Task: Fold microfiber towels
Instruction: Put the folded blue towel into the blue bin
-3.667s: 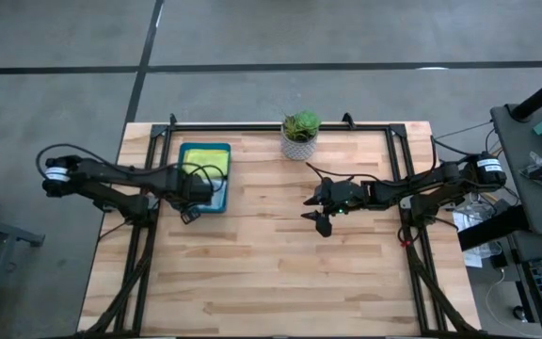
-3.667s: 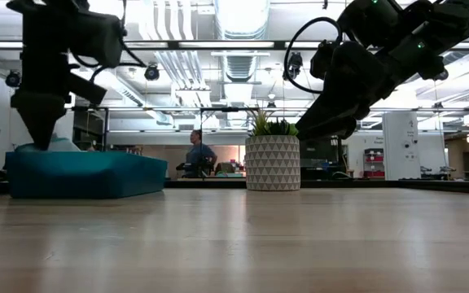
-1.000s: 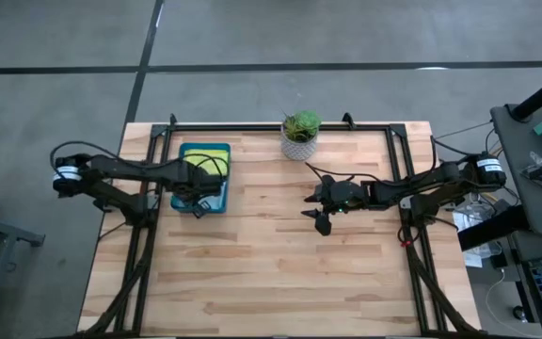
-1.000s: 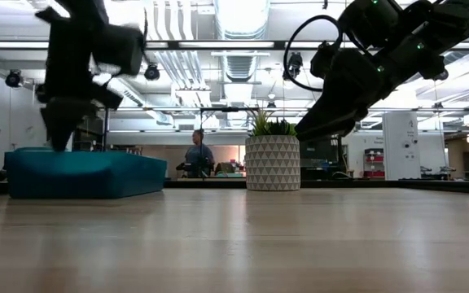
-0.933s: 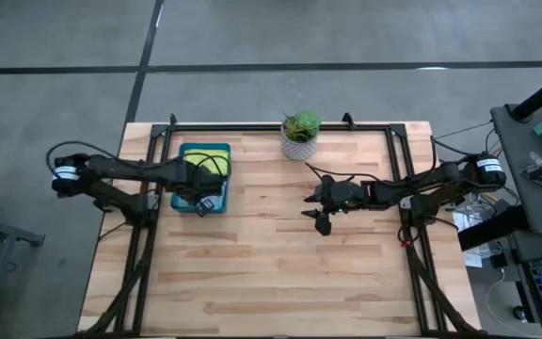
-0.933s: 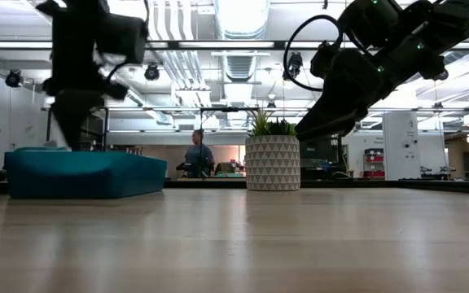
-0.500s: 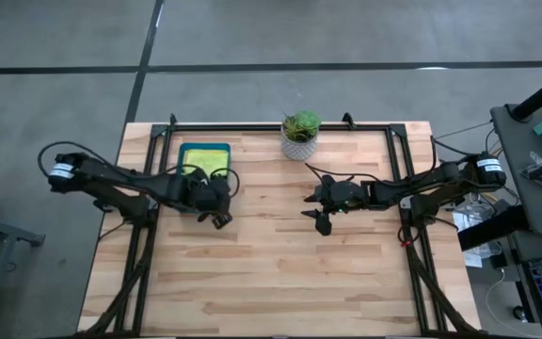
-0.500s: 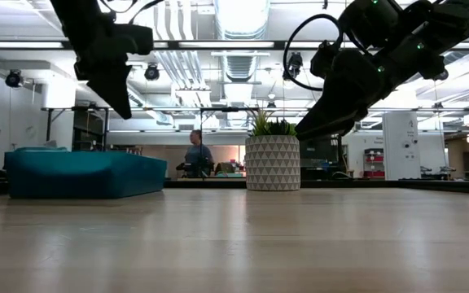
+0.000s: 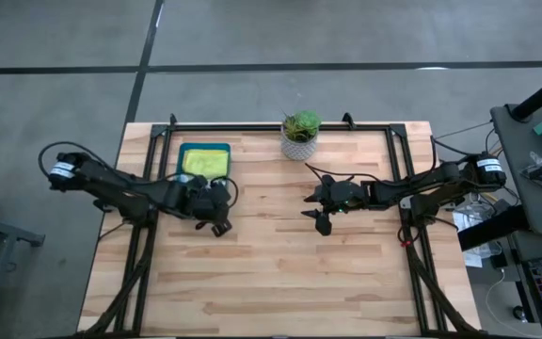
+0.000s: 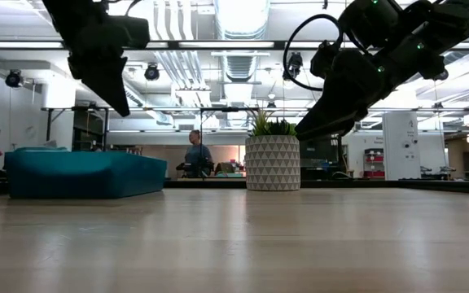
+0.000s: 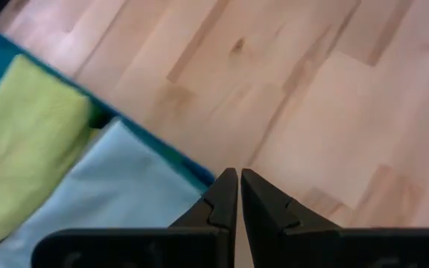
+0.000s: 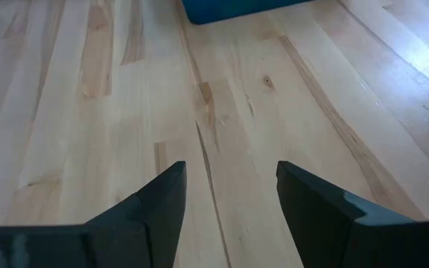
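The dark teal tray stands at the table's far left and holds the microfiber towels. A lime green towel and a light teal one lie flat in it side by side; from above a yellow-green towel shows. My left gripper hangs shut and empty in the air, just past the tray's near right corner, above the tray's rim in the low view. My right gripper waits open above the middle of the table, with bare wood between its fingers.
A potted plant in a white patterned pot stands at the middle of the far edge. Black frame rails run along the table's left, right and far sides. Bare wood lies between the two grippers and toward the near edge.
My left gripper has risen out of the tray and swung toward the table's right and near edge, tipping from pointing steeply down to a shallower slant. It has stayed shut and has brought no towel with it. The towels remain in the tray.
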